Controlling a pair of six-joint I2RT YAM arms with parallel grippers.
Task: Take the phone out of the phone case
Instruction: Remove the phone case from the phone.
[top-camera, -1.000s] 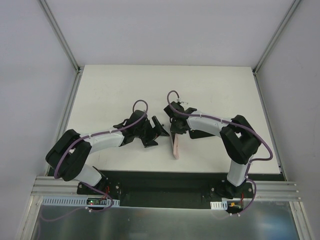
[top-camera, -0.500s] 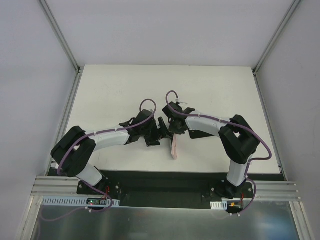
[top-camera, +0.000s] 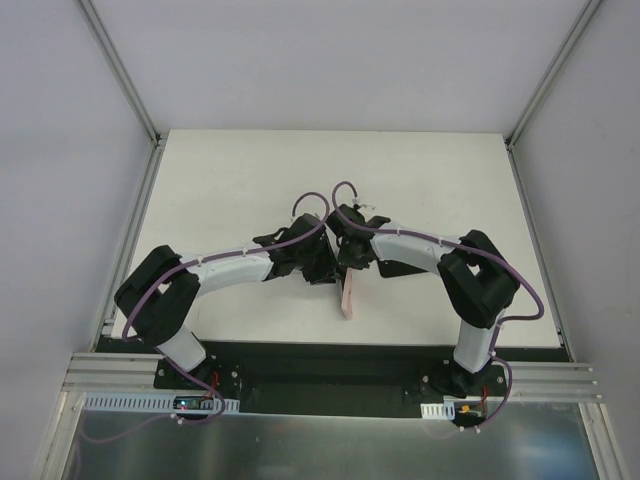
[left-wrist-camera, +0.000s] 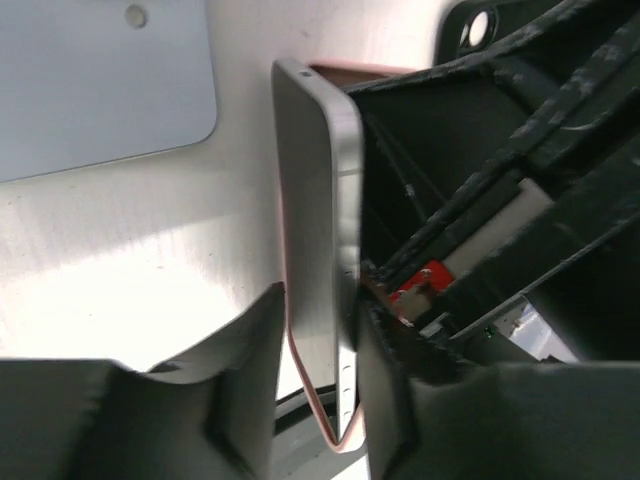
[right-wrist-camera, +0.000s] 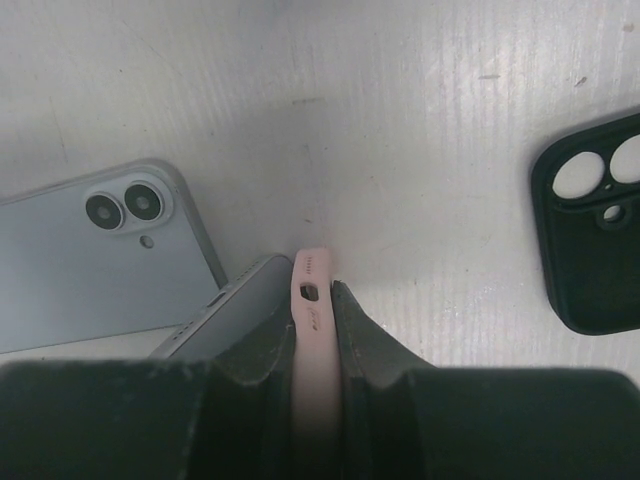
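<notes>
The grey phone stands on edge, partly out of the pink phone case. In the left wrist view a thin pink rim of the case curls away from the phone's lower end. My left gripper is closing on the phone, one finger on each flat side. My right gripper is shut on the case's end, with the phone leaning out to its left. From above, both grippers meet at the table's middle, and the case sticks out toward the near edge.
A second, light blue phone with two camera lenses lies flat on the table beside the grip. A black phone case lies face down to the right. The white table has metal frame rails along its sides.
My left gripper has moved right, up to the right gripper, and its fingers are closing from wide open around the phone. The right gripper and the case have barely moved.
</notes>
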